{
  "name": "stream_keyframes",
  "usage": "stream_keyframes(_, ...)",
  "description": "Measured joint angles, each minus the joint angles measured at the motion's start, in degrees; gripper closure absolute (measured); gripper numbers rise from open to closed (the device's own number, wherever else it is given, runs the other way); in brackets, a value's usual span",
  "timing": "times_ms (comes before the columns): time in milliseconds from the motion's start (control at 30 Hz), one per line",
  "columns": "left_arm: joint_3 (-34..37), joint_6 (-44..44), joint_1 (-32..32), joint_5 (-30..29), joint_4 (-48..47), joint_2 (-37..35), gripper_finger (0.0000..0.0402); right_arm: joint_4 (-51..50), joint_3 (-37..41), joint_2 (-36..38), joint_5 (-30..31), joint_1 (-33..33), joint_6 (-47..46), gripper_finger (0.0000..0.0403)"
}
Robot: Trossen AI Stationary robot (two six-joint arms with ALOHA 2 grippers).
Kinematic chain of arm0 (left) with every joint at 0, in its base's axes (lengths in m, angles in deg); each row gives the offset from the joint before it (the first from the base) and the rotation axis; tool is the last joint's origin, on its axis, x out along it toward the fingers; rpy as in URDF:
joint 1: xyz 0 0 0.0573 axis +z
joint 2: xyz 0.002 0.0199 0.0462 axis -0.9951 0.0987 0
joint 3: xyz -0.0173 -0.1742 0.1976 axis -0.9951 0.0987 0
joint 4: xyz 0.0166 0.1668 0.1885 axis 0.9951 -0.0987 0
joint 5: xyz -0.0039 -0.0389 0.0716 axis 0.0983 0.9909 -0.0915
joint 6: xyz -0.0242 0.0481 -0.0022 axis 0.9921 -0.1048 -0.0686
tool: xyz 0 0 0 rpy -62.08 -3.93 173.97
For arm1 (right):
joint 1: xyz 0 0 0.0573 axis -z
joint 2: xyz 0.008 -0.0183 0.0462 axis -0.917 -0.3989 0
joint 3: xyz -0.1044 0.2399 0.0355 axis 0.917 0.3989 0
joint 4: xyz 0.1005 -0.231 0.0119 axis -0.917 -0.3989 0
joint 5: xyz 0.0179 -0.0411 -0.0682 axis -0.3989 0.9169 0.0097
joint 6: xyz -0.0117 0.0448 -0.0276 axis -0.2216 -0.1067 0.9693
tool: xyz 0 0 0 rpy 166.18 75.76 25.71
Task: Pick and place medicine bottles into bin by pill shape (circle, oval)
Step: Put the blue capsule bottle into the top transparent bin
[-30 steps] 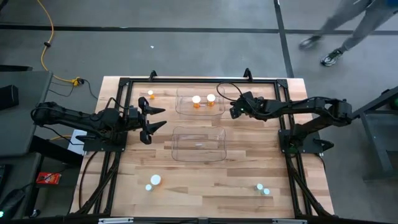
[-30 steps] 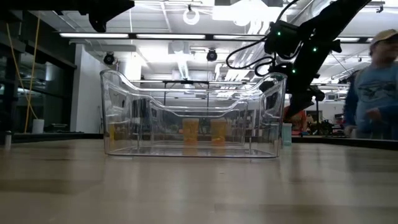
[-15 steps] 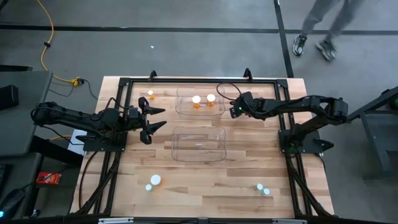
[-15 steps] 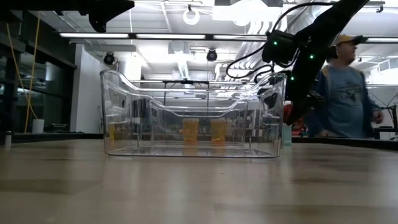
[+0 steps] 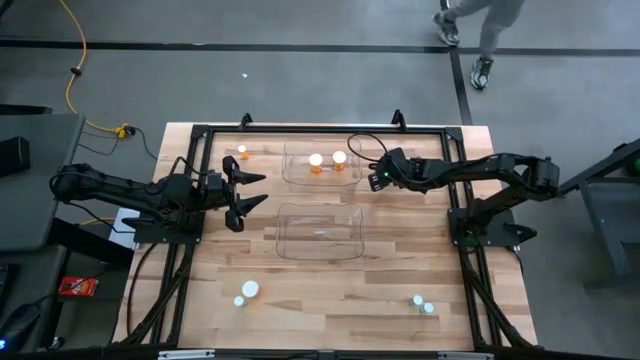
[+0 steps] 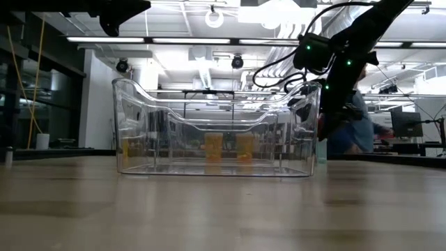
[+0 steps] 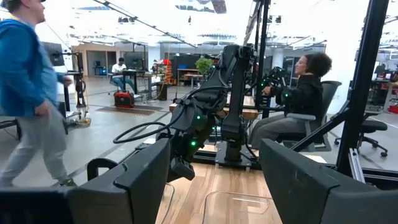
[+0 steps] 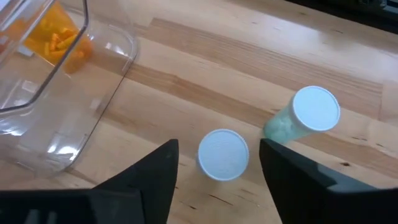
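While both grippers' fingers stand open and empty, two orange bottles point(image 5: 327, 161) sit inside the far bin point(image 5: 296, 176).

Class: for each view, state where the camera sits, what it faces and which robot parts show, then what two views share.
High: above the table, facing straight down; both arms, left gripper and right gripper show.
Low: at tabletop height, facing level through the near bin; right arm above.
Left wrist: facing across at the right arm; own fingers show.
Right wrist: facing down on two white-capped bottles; own fingers show.
Shared: high and low both show the orange bottles.
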Motion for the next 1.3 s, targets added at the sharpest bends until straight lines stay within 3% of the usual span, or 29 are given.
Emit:
stream_keyframes(333,0.0,0.0,0.0,0.0,0.0,0.0,0.0163,0.0,0.0,0.0,0.1,0.0,-0.4,0.0221)
stream_keyframes(967,0.0,0.0,0.0,0.0,0.0,0.0,0.0163,0.0,0.0,0.0,0.2,0.0,1.8,0.0225)
stream_keyframes(1300,0.0,-0.2,0.0,-0.5,0.0,0.0,0.0163,-0.4,-0.9,0.0,0.2,0.0,4.1,0.0301)
